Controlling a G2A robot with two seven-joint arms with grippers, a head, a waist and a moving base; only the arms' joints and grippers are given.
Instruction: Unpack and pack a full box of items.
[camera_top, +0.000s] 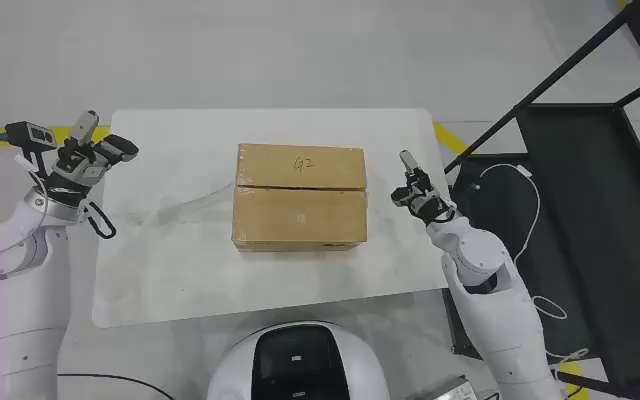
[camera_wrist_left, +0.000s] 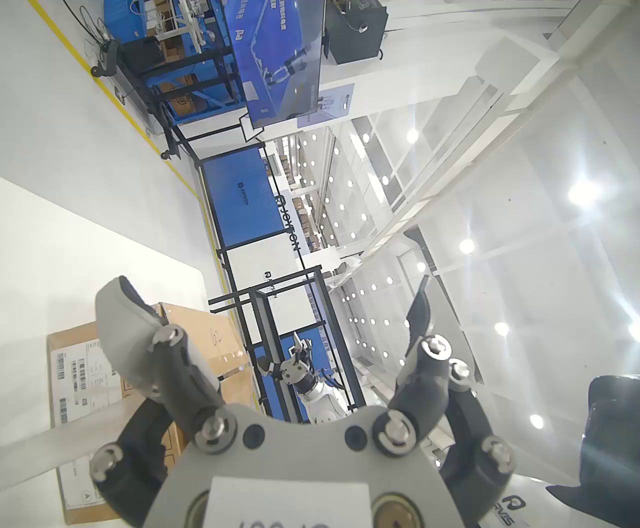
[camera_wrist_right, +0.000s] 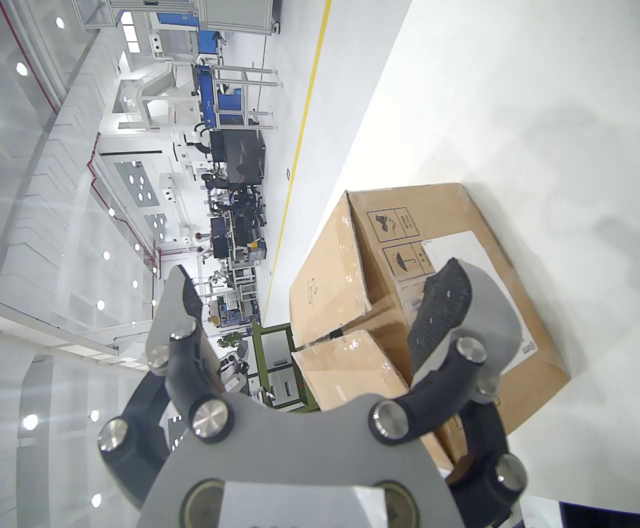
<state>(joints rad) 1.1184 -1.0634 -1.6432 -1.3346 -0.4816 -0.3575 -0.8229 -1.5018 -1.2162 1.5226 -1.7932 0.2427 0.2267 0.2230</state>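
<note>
Closed cardboard box (camera_top: 300, 196) at centre of white table (camera_top: 160, 270). At nine o'clock from it, well apart: left gripper (camera_top: 103, 137), released, empty. At three o'clock, near: right gripper (camera_top: 408, 180), fingers spread, empty.

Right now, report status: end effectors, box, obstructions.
Left end effector open, clear of box. Right end effector open, beside box, no contact. Flaps closed, nothing on top.

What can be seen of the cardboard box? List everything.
The brown cardboard box lies flat at the middle of the white table. Its two top flaps are shut, meeting in a lengthwise seam, with clear tape on them. One flap bears a handwritten mark; white labels and handling symbols sit on its ends. Only the table touches it.
</note>
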